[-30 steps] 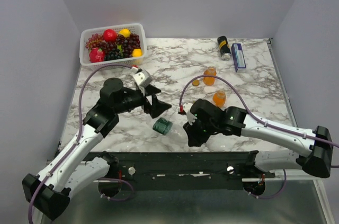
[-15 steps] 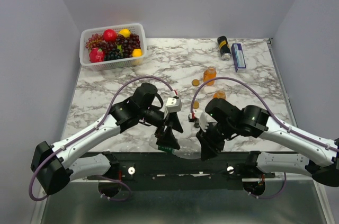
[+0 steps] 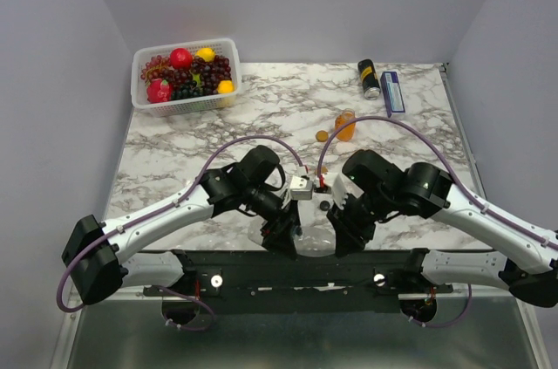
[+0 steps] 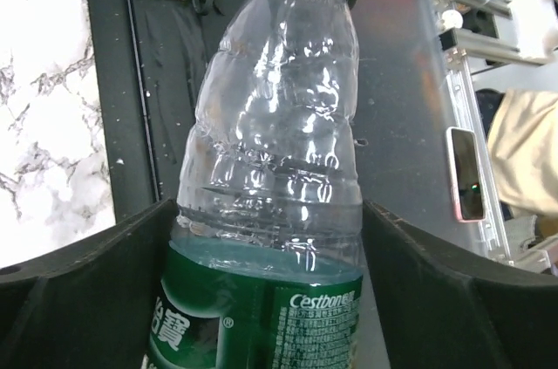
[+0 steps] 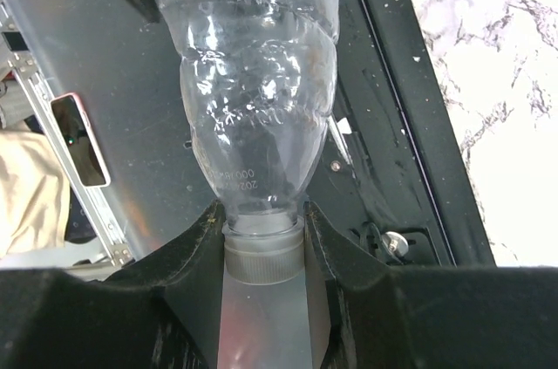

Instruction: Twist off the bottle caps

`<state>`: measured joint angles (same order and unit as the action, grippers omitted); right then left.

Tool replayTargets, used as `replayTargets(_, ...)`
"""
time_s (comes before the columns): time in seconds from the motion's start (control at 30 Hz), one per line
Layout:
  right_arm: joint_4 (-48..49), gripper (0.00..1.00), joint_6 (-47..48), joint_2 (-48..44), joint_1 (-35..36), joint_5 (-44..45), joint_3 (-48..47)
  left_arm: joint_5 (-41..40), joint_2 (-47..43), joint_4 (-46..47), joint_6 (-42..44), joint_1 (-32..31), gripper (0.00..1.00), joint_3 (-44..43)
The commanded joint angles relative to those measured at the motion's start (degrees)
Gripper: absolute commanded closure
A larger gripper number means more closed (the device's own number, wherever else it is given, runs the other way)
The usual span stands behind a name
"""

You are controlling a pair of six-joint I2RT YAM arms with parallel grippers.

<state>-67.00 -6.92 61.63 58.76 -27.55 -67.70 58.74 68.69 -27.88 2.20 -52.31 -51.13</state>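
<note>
— What sort of place are you in?
— Robot lab, a test cell by the look of it. Plain grey panels (image 3: 296, 3) on 3 sides, marble-print tabletop (image 3: 261, 99), and a black rail (image 3: 296, 269) at the near edge w/ me bolted to it.
— Anything else say lab?
— Alu. framing (image 4: 462, 37) past the table edge. Props set out at the back: white basket (image 3: 179, 105) of fruit (image 3: 180, 58), drink can (image 3: 368, 78), blue box (image 3: 391, 92).

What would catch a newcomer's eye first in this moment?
A clear bottle with a green label, held at the near edge of the table: the left claw is starting to close around its body and the right claw grips its cap. After that, the white basket of bright fruit in the far left corner, and an orange juice bottle right of centre.
</note>
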Motion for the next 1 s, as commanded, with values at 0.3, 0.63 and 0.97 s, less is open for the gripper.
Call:
replayTargets(0.3, 3.1, 0.69, 0.9, -0.4, -1.1, 4.9, -1.1, -3.5, -0.1, 0.8, 2.0, -1.1, 0.57, -0.8)
replayTargets(0.63, 18.9, 0.11, -9.8, -10.7, -5.3, 25.3, 1.8, -33.2, -5.4, 8.4, -3.2, -0.3, 0.63, 2.1)
replayTargets(0.97, 62.0, 0.16, -25.8, -18.6, -5.4, 35.9, 20.8, -59.6, -20.5, 13.3, -2.8, -0.3, 0.59, 7.5)
